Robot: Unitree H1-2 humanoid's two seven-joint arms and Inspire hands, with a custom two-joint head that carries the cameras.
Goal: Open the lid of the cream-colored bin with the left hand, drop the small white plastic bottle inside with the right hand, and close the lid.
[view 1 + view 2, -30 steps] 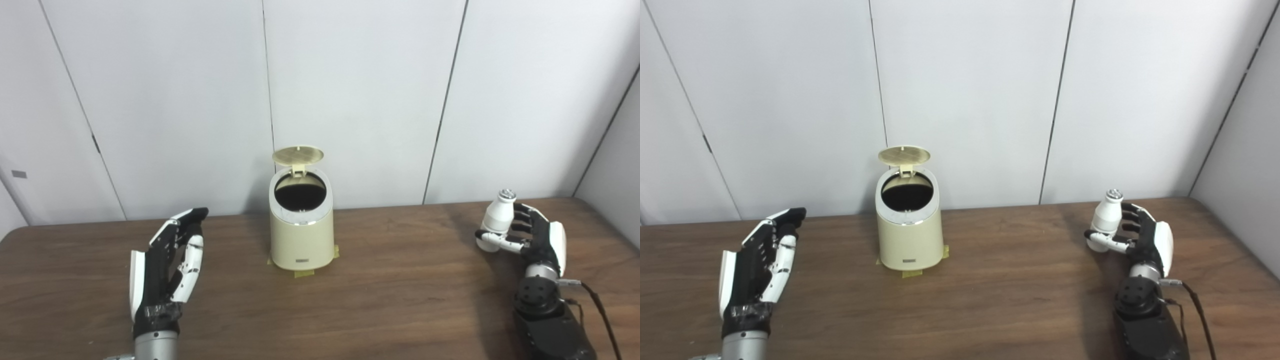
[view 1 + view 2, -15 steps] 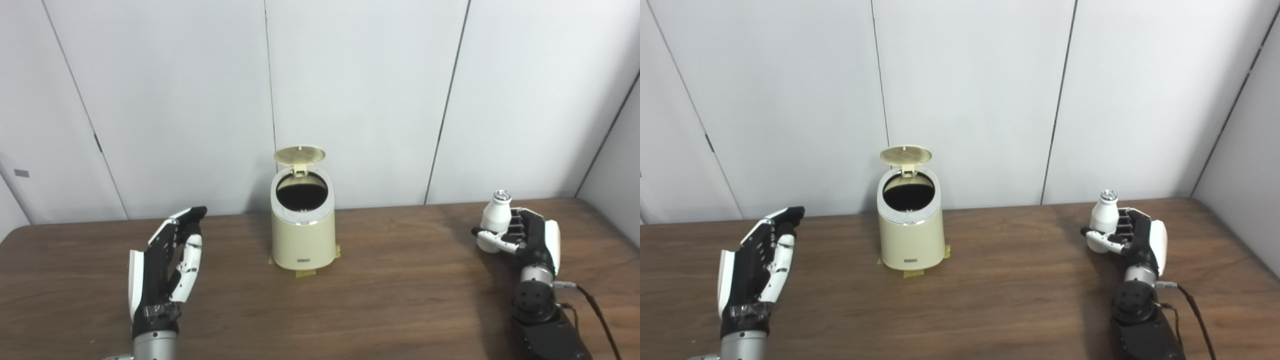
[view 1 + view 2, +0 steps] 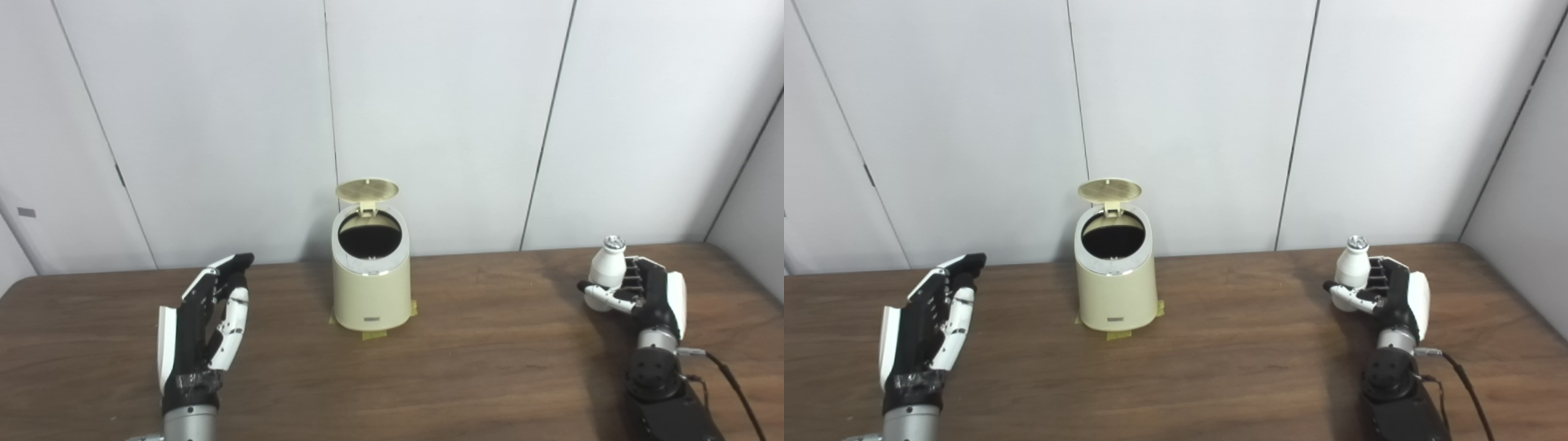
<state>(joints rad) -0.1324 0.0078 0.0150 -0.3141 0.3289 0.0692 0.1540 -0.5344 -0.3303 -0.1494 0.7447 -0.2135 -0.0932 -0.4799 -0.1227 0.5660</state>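
A cream-colored bin stands at 12 o'clock near the table's back edge, lid upright. At 3 o'clock, the right hand wraps a small white bottle, upright. At 9 o'clock, the left hand holds nothing, fingers and thumb curled half closed. Bare tabletop separates each hand from the bin

The table looks like dark brown wood with a visible grain and a soft sheen. The bin is smooth cream plastic. The bottle is glossy white plastic with a shiny silver cap.
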